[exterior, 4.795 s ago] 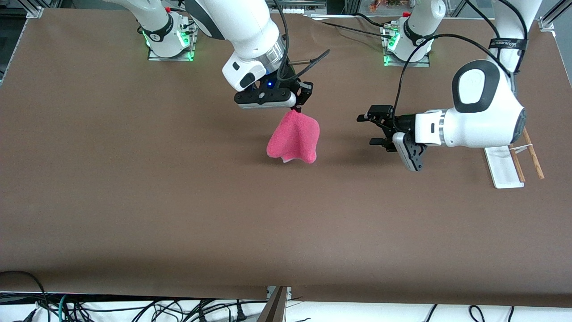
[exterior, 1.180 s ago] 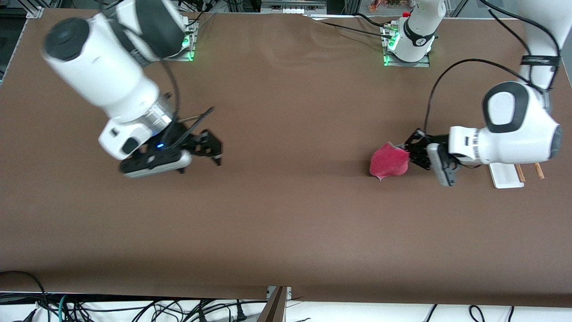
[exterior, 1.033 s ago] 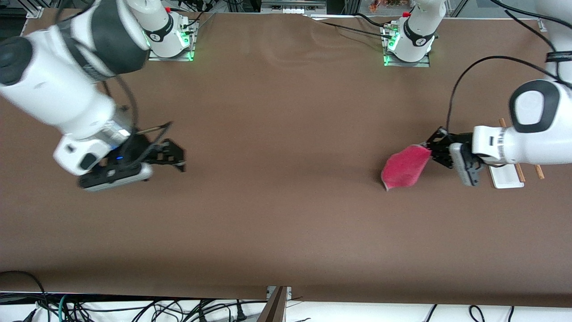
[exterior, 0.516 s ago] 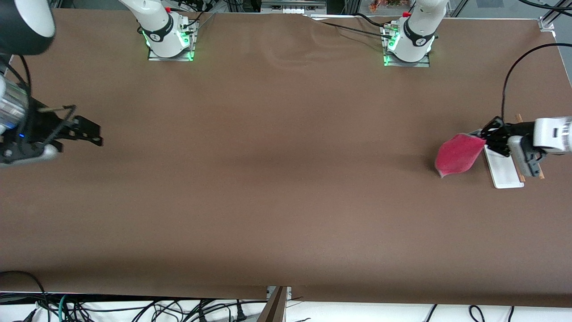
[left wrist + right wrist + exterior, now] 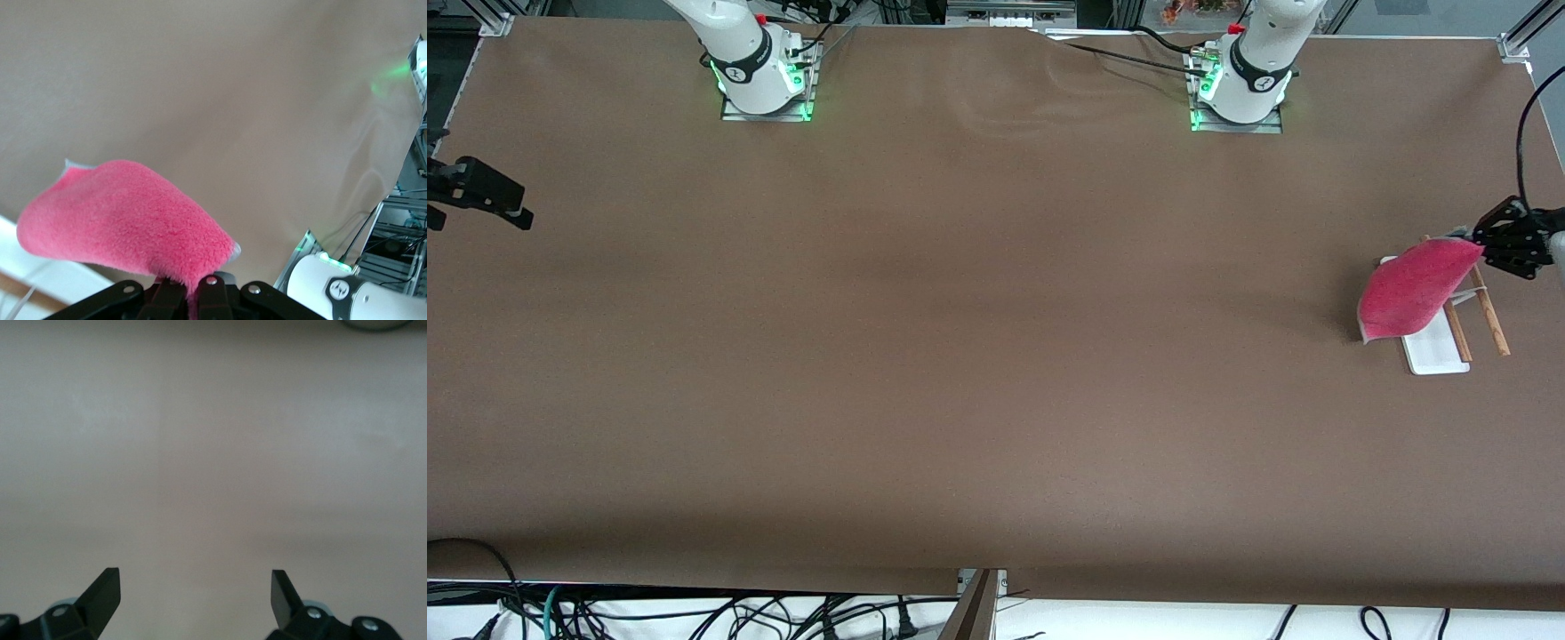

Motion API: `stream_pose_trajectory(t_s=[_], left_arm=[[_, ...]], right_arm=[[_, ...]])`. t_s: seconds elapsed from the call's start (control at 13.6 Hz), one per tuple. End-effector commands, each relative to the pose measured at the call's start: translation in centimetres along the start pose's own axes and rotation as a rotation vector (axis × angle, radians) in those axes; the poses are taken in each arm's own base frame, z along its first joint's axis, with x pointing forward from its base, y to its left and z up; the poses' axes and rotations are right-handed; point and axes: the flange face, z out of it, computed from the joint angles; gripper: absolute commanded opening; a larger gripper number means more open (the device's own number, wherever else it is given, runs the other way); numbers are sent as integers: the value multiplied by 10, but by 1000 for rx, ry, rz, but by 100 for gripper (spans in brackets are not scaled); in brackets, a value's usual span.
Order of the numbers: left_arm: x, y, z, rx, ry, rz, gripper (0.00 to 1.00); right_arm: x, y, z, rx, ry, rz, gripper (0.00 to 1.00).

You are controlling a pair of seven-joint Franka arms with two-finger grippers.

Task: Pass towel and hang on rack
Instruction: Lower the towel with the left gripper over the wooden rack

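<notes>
The pink-red fuzzy towel (image 5: 1412,289) hangs from my left gripper (image 5: 1485,244), which is shut on its upper corner. It droops over the rack (image 5: 1436,356), covering part of the white base and the ends of the two wooden rods (image 5: 1490,313) at the left arm's end of the table. In the left wrist view the towel (image 5: 127,217) bulges out from between the shut fingers of the left gripper (image 5: 193,297), with a strip of the white rack base (image 5: 47,280) beneath it. My right gripper (image 5: 479,216) is open and empty at the right arm's edge of the table, and in its own wrist view that gripper (image 5: 195,587) has only brown table under it.
The brown table cover (image 5: 978,356) stretches bare between the two arms. Both arm bases (image 5: 760,76) (image 5: 1240,84) stand at the edge farthest from the front camera. Cables (image 5: 694,613) hang below the nearest edge.
The left gripper has carried the towel toward the left arm's end of the table until it hangs over the rack. The right arm has drawn back, open, to its own edge.
</notes>
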Motion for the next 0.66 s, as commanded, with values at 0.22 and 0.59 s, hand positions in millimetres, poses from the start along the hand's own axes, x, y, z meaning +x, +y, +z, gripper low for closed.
stream_pose_trajectory(t_s=[0.22,0.59], left_arm=[[-41,-28,5,-38,16,57,0],[-34,-31,12,-50,16,68,0]], right_arm=[[-12,-6,6,8,-51,5,100],[-6,-8,10,11,-56,-3,100]])
